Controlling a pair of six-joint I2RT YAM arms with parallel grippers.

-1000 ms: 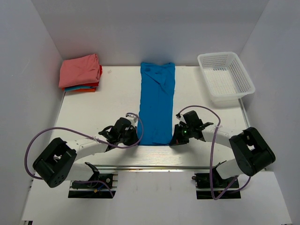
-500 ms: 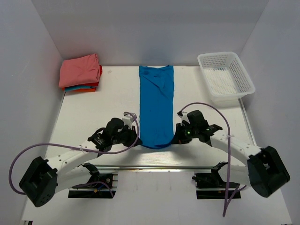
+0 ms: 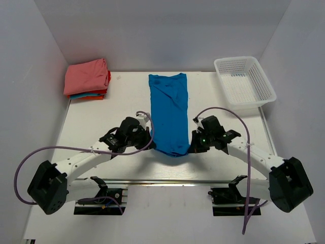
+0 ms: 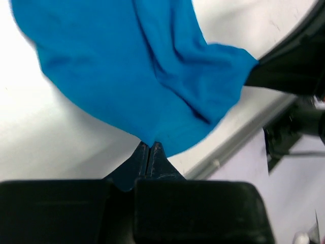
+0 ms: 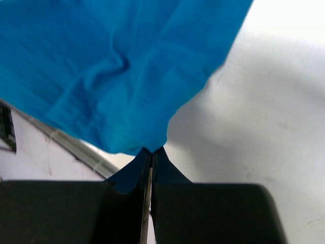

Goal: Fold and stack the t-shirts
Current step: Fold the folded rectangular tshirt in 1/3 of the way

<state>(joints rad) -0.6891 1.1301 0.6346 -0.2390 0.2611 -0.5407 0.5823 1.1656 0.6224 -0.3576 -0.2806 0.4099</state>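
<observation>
Moved: blue t-shirt (image 3: 168,112) hem now lifted off the bench (image 3: 101,117).
Left fingers (image 4: 142,155): pinched on its corner at their tips.
Right fingers (image 5: 138,165): clamped on the other corner.

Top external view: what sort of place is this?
Probably a lab test cell: white table boxed by plain white walls, robot arms bolted at its near edge, blue t-shirt laid out.

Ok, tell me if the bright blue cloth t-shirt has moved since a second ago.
Yes: the bright blue t-shirt slid nearer and left, away from the white mesh basket.
</observation>
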